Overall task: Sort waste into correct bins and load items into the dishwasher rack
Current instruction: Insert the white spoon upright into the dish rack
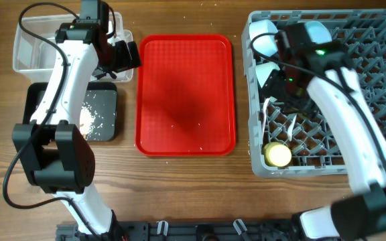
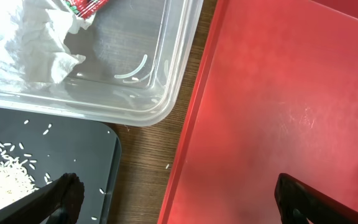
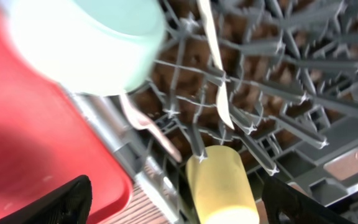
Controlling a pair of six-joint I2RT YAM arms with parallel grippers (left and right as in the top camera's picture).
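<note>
The grey dishwasher rack point(image 1: 367, 87) holds two pale blue bowls point(image 1: 263, 37) point(image 1: 313, 30), a third pale blue dish point(image 1: 267, 72) partly under my right arm, the white spoon and fork point(image 1: 273, 120) and the yellow cup point(image 1: 278, 155). My right gripper point(image 1: 281, 84) is open and empty above the rack's left side. Its view shows a bowl point(image 3: 86, 43), the spoon point(image 3: 215, 68) and the cup point(image 3: 219, 183). My left gripper point(image 1: 122, 57) is open and empty between the clear tub point(image 1: 25, 63) and the red tray. The napkin point(image 2: 23, 43) and red wrapper point(image 2: 82, 6) lie in the tub point(image 2: 166, 106). Food scraps point(image 1: 86, 119) lie in the black tray point(image 1: 106, 100).
The flat red tray point(image 1: 186, 94) lies in the middle between the bins and the rack, and it also shows in both wrist views point(image 2: 278, 112) point(image 3: 23, 137). A strip of bare wood point(image 2: 145, 168) separates the black tray point(image 2: 73, 149) from the red tray.
</note>
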